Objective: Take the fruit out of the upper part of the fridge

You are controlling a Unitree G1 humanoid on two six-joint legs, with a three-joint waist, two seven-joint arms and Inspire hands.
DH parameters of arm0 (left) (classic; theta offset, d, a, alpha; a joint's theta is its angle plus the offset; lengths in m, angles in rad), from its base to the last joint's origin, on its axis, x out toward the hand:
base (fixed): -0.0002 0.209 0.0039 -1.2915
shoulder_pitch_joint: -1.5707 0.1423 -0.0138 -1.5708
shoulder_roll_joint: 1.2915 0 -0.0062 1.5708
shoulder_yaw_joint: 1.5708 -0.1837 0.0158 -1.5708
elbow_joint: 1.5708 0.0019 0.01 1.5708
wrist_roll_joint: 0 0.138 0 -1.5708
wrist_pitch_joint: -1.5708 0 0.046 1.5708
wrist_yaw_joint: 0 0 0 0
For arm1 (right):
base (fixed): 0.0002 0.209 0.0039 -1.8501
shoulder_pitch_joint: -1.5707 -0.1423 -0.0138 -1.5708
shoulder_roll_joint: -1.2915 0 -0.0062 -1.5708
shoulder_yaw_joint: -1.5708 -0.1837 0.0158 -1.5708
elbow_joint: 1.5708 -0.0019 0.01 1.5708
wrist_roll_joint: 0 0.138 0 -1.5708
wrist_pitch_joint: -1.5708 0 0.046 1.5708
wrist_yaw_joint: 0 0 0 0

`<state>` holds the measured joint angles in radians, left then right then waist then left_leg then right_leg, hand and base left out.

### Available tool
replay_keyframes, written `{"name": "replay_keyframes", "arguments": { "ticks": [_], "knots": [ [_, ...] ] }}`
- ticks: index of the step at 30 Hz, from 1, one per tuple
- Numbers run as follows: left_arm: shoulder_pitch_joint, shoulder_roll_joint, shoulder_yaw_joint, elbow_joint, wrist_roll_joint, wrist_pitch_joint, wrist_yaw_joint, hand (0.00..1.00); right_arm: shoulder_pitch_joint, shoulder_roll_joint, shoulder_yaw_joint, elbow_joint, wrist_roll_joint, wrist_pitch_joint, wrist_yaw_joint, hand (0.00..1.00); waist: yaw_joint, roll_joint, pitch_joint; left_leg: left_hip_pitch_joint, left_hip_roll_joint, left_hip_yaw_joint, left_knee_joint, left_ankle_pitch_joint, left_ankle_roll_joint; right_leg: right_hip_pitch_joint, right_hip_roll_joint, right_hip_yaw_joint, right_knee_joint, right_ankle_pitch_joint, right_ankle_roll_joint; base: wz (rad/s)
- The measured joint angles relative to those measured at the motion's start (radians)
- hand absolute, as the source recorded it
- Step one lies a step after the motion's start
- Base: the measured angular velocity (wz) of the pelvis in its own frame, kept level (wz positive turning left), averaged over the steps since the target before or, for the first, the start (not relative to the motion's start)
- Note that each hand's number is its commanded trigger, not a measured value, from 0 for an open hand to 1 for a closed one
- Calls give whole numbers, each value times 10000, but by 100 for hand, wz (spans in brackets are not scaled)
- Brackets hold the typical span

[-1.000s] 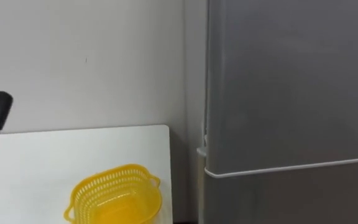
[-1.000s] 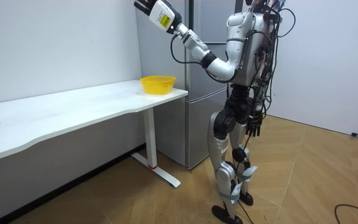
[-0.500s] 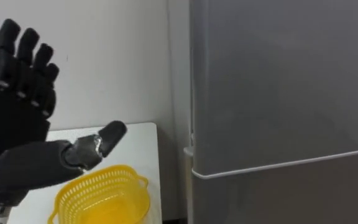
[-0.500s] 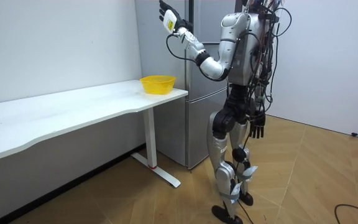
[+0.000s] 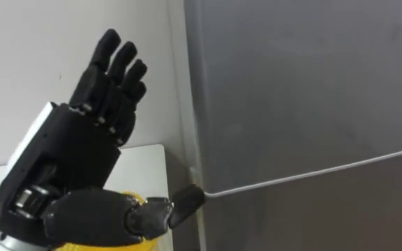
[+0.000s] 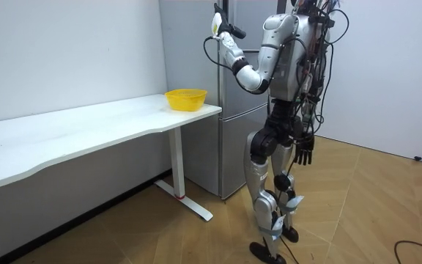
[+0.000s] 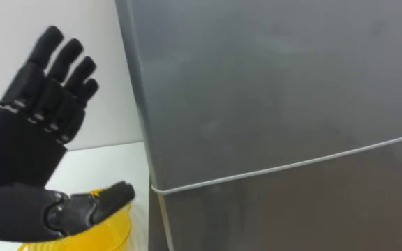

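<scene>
Grey and plain, the fridge (image 5: 306, 90) stands right before us, its upper door (image 7: 271, 77) closed flush and a pale seam (image 5: 313, 169) parting it from the lower door (image 5: 326, 216). We raise our left hand (image 5: 68, 160) beside the door's left edge, palm spread and fingers straight, holding nothing. The thumb (image 5: 166, 209) reaches toward the seam's end, just short of it. To our left a white table (image 6: 86, 125) runs along the pale wall (image 6: 64, 51), and a yellow basket (image 6: 186, 98) sits at the end nearest the fridge. We stand upright on a wooden floor (image 6: 357, 213). Our right hand (image 6: 304, 150) hangs by our hip, and we cannot tell its state.
</scene>
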<state>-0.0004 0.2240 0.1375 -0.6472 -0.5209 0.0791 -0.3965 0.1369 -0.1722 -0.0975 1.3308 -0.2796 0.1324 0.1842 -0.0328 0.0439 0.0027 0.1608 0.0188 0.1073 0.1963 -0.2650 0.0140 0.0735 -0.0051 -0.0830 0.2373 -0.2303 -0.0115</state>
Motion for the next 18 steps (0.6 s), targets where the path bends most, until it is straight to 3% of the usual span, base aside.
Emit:
{"name": "replay_keyframes", "arguments": {
  "ticks": [9,18],
  "knots": [
    [-3,4,-142,3,0,439,-743,0,-248,-12,-11,-31,-3,5,-236,0,-175,-15,6,19,53,8,-80,2,-5,19,68,2,-28,33,-55,0],
    [-159,21,-242,35,4,470,-947,0,-356,-16,-3,-7,7,4,-283,0,-214,-37,7,59,60,2,-84,2,-5,141,62,5,-189,57,-53,0]
  ]
}}
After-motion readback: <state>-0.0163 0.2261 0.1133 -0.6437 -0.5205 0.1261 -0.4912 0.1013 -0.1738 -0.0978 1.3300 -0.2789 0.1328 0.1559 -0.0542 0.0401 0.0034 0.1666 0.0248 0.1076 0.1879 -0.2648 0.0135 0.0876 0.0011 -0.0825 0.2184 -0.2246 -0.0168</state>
